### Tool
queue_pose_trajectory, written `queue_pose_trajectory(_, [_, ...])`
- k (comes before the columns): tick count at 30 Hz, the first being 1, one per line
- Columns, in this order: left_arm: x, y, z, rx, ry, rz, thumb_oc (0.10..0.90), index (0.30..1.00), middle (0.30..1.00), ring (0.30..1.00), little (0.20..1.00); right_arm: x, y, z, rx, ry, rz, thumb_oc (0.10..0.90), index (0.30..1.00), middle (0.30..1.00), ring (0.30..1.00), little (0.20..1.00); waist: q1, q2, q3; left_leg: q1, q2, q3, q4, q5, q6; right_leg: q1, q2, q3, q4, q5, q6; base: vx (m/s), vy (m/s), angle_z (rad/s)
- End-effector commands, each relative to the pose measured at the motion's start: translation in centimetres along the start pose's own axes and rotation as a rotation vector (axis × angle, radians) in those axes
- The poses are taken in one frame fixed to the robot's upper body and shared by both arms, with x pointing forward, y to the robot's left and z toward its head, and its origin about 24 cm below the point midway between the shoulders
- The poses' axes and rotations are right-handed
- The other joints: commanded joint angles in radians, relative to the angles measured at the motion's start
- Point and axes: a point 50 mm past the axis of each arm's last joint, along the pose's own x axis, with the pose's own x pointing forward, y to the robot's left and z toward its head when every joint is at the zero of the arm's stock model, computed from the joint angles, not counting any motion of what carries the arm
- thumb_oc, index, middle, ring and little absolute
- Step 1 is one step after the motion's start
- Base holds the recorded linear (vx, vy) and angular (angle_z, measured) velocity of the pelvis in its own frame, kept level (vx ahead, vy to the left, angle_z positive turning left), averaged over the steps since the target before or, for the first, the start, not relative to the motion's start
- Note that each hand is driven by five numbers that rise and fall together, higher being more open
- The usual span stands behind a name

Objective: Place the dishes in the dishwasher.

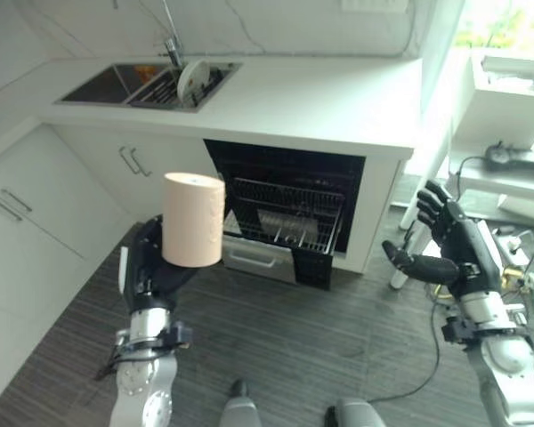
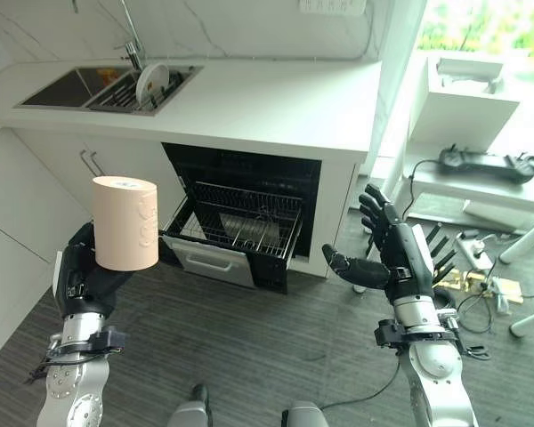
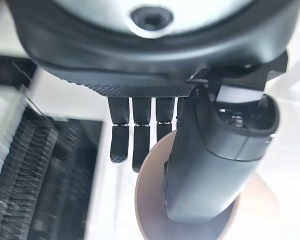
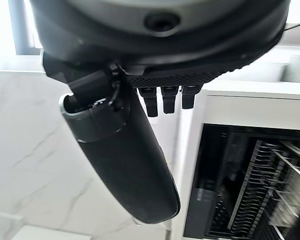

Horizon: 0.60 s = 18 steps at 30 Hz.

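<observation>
One tall peach-coloured cylindrical cup is held upside down in the left hand, fingers curled round it, well short of the pulled-out black wire dishwasher rack. The right hand hovers spread, holding nothing. This looks like the carrying step; next, the cup must reach the rack.

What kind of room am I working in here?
Most likely a home kitchen: a white counter with a built-in sink holding a plate, and an open dishwasher below it. The left hand holds a peach cup.
</observation>
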Motion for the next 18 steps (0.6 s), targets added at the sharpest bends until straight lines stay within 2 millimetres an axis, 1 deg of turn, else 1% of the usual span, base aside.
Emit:
queue_pose_trajectory(1, [2.0, -0.3, 5.7, 0.010, -0.324, -0.083, 0.400, 0.300, 0.300, 0.300, 0.300, 0.8, -0.1, 5.3, -0.026, -0.302, 0.042, 0.800, 0.900, 0.900, 0.900, 0.900, -0.018, -0.031, -0.114, 0.002, -0.017, 0.050, 0.030, 0.096, 0.007, 0.156, -0.063, -0.144, -0.224, 0.163, 0.046, 0.31, 0.393, -0.50])
queue_pose_trajectory(2, [2.2, -0.5, 5.9, 0.020, -0.328, -0.090, 0.400, 0.300, 0.300, 0.300, 0.300, 0.8, -0.2, 5.4, -0.021, -0.307, 0.039, 0.800, 0.900, 0.900, 0.900, 0.900, -0.021, -0.031, -0.117, 0.011, -0.023, 0.058, 0.030, 0.087, 0.010, 0.163, -0.075, -0.145, -0.224, 0.167, 0.055, 0.28, 0.357, -0.60])
queue_pose_trajectory(5, [3.0, -0.9, 6.3, 0.027, -0.335, -0.121, 0.400, 0.300, 0.300, 0.300, 0.300, 0.5, -0.2, 5.4, 0.011, -0.303, 0.018, 0.800, 0.900, 0.900, 0.900, 0.900, -0.022, -0.043, -0.127, 0.037, -0.071, 0.064, 0.030, 0.053, 0.039, 0.194, -0.122, -0.148, -0.224, 0.183, 0.090, 0.27, 0.309, -0.73])
queue_pose_trajectory(6, [3.2, -1.1, 6.4, 0.036, -0.337, -0.137, 0.400, 0.300, 0.300, 0.300, 0.300, 0.4, -0.1, 5.3, 0.019, -0.300, 0.012, 0.800, 0.900, 0.900, 0.900, 0.900, -0.021, -0.051, -0.128, 0.043, -0.086, 0.070, 0.030, 0.046, 0.051, 0.203, -0.139, -0.158, -0.224, 0.206, 0.100, 0.25, 0.273, -0.22])
queue_pose_trajectory(8, [3.4, -1.4, 6.4, 0.054, -0.339, -0.159, 0.400, 0.300, 0.300, 0.300, 0.300, 0.3, 0.4, 5.0, 0.027, -0.294, 0.010, 0.800, 0.900, 0.900, 0.900, 0.900, -0.020, -0.060, -0.129, 0.057, -0.115, 0.071, 0.030, 0.032, 0.075, 0.214, -0.165, -0.175, -0.224, 0.279, 0.108, 0.20, 0.212, -0.05])
queue_pose_trajectory(9, [3.4, -1.5, 6.4, 0.057, -0.338, -0.161, 0.400, 0.300, 0.300, 0.300, 0.300, 0.3, 0.5, 5.0, 0.028, -0.293, 0.011, 0.800, 0.900, 0.900, 0.900, 0.900, -0.021, -0.061, -0.128, 0.059, -0.120, 0.070, 0.030, 0.030, 0.079, 0.215, -0.169, -0.176, -0.224, 0.290, 0.110, 0.29, 0.316, -0.05])
queue_pose_trajectory(10, [3.6, -1.8, 6.4, 0.075, -0.325, -0.175, 0.400, 0.300, 0.300, 0.300, 0.300, 0.3, 1.1, 4.8, 0.043, -0.287, 0.014, 0.800, 0.900, 0.900, 0.900, 0.900, -0.022, -0.058, -0.131, 0.078, -0.147, 0.061, 0.030, 0.011, 0.107, 0.234, -0.165, -0.189, -0.224, 0.365, 0.106, 0.33, 0.361, -0.06])
queue_pose_trajectory(11, [3.6, -1.8, 6.3, 0.080, -0.318, -0.185, 0.400, 0.300, 0.300, 0.300, 0.300, 0.4, 1.3, 4.7, 0.053, -0.285, 0.013, 0.800, 0.900, 0.900, 0.900, 0.900, -0.023, -0.049, -0.133, 0.084, -0.154, 0.057, 0.030, 0.003, 0.120, 0.250, -0.148, -0.194, -0.224, 0.406, 0.105, 0.38, 0.420, -0.01])
queue_pose_trajectory(12, [3.7, -1.9, 6.3, 0.087, -0.317, -0.195, 0.400, 0.300, 0.300, 0.300, 0.300, 0.4, 1.5, 4.6, 0.056, -0.283, 0.015, 0.800, 0.900, 0.900, 0.900, 0.900, -0.027, -0.042, -0.128, 0.094, -0.164, 0.051, 0.030, -0.003, 0.131, 0.240, -0.130, -0.188, -0.178, 0.426, 0.102, 0.23, 0.264, 0.11])
queue_pose_trajectory(14, [3.5, -2.1, 6.2, 0.119, -0.325, -0.197, 0.400, 0.300, 0.300, 0.300, 0.300, 0.5, 2.1, 4.4, 0.062, -0.276, 0.032, 0.800, 0.900, 0.900, 0.900, 0.900, -0.027, -0.037, -0.124, 0.112, -0.173, 0.054, 0.030, -0.015, 0.140, 0.188, -0.122, -0.201, -0.099, 0.442, 0.095, 0.17, 0.192, 0.13])
queue_pose_trajectory(15, [3.5, -2.1, 6.3, 0.127, -0.328, -0.191, 0.400, 0.300, 0.300, 0.300, 0.300, 0.6, 2.3, 4.3, 0.061, -0.273, 0.041, 0.800, 0.900, 0.900, 0.900, 0.900, -0.024, -0.038, -0.122, 0.120, -0.172, 0.061, 0.030, -0.019, 0.138, 0.165, -0.127, -0.223, -0.113, 0.437, 0.089, 0.15, 0.096, -0.16])
queue_pose_trajectory(17, [3.5, -1.7, 6.6, 0.144, -0.335, -0.169, 0.400, 0.300, 0.300, 0.300, 0.300, 0.6, 2.5, 4.3, 0.072, -0.268, 0.062, 0.800, 0.900, 0.900, 0.900, 0.900, -0.012, -0.045, -0.121, 0.128, -0.158, 0.084, 0.030, -0.020, 0.120, 0.174, -0.136, -0.295, -0.224, 0.415, 0.080, 0.15, -0.013, -0.45])
queue_pose_trajectory(18, [3.6, -1.6, 6.7, 0.153, -0.338, -0.156, 0.400, 0.300, 0.300, 0.300, 0.300, 0.7, 2.5, 4.4, 0.077, -0.270, 0.074, 0.800, 0.900, 0.900, 0.900, 0.900, -0.008, -0.057, -0.115, 0.136, -0.156, 0.103, 0.030, -0.026, 0.112, 0.156, -0.159, -0.322, -0.224, 0.404, 0.082, 0.13, -0.097, -0.64])
